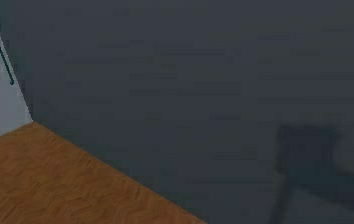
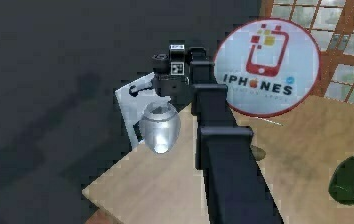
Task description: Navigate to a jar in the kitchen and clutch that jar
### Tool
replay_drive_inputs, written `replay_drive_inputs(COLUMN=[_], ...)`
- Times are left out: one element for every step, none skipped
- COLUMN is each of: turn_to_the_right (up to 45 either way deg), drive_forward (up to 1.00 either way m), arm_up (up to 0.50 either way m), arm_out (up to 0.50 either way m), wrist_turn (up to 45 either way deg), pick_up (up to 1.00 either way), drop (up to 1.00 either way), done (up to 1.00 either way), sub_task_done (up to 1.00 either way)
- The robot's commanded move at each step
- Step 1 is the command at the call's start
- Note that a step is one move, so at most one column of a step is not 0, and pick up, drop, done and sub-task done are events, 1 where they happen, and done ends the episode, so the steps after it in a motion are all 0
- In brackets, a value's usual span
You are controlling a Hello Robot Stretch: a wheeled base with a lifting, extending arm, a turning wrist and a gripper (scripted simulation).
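A rounded silvery jar (image 2: 158,128) with a darker top stands near the far left edge of a light wooden table (image 2: 155,185) in the arm side view. The dark arm (image 2: 225,150) rises from the bottom edge over the table to the gripper (image 2: 157,88), which sits just above the jar. With the jar on the table at the gripper's far end, I cannot tell whether the gripper holds anything.
A white flat thing (image 2: 132,98) stands behind the jar. A round white sign with a red phone picture (image 2: 263,60) stands right of the arm, a window (image 2: 330,25) beyond it, a dark green thing (image 2: 350,185) at the table's right. Ahead, a dark wall (image 1: 185,90) meets wooden floor (image 1: 55,185).
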Motion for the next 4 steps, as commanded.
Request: replay_drive_inputs(turn_to_the_right=[0.0, 0.0, 0.0, 0.0], drive_forward=[0.0, 0.0, 0.0, 0.0], arm_up=[-0.26, 0.0, 0.1, 0.0], arm_out=[0.0, 0.0, 0.0, 0.0], wrist_turn=[0.0, 0.0, 0.0, 0.0], pick_up=[0.0, 1.0, 0.0, 0.0], drop=[0.0, 0.0, 0.0, 0.0], done=[0.0, 0.0, 0.0, 1.0], sub_task_done=[0.0, 0.0, 0.0, 0.0])
